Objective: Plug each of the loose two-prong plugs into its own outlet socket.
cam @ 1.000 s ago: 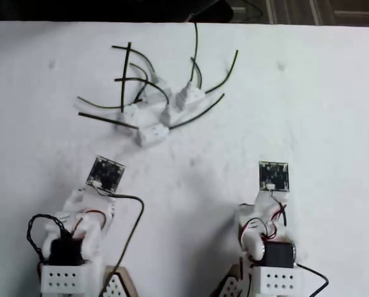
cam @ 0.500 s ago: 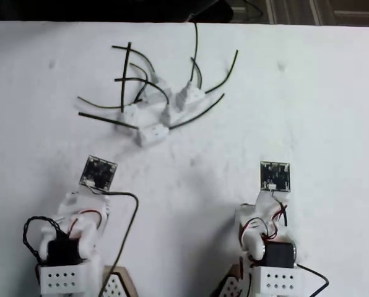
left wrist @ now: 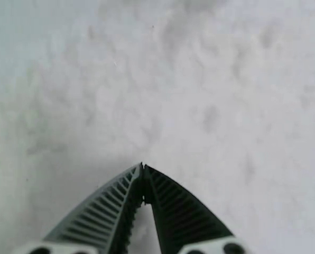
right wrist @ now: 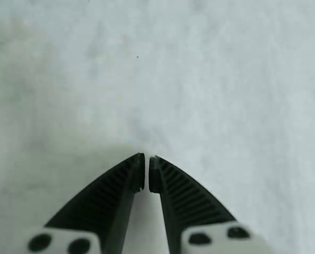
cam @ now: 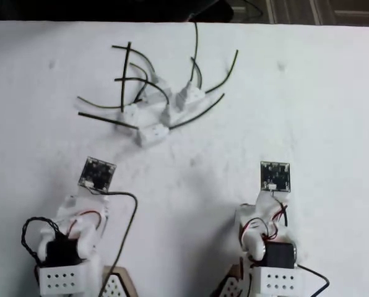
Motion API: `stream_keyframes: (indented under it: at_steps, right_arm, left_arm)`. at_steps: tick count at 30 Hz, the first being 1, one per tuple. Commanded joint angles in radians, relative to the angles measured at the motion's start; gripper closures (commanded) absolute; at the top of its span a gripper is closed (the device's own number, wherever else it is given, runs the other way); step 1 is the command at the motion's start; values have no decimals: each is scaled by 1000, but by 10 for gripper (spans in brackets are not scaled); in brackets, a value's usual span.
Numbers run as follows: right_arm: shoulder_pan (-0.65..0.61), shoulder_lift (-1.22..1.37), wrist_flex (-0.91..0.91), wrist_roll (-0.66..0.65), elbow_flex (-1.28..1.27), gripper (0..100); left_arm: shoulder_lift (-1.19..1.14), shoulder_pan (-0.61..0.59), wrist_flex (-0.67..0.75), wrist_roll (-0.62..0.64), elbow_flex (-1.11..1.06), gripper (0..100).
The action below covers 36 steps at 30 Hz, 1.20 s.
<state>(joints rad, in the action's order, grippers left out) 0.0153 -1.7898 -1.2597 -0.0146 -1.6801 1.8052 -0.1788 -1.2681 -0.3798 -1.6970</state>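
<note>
High view: your tangle of white plugs and sockets (cam: 156,114), black cords (cam: 124,74) splayed around it, lies on the table (cam: 321,93) at about 11 o'clock from centre. The left arm (cam: 70,232) sits at 7 o'clock and the right arm (cam: 265,238) at 5 o'clock, both well apart from the tangle.

Left wrist view: your left gripper (left wrist: 143,177) has its fingers pressed together, holding nothing, above the table.

Right wrist view: your right gripper (right wrist: 146,172) is closed too, with a hairline slit between its tips and nothing held.
</note>
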Motion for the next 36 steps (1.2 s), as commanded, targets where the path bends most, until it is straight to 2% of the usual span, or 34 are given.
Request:
stream_keyframes:
  at_steps: [1,4,9,36]
  right_arm:
    - [5,-8,-5,3,-11,979]
    - [7,-8,-5,3,-11,979]
    - [7,-8,-5,3,-11,979]
    - [5,-8,-5,3,-11,980]
  left_arm:
    - [4,-2,51,9,5,976]
    - [4,1,117,5,5,976]
    - [4,1,-11,8,5,976]
    - [4,1,-8,6,5,976]
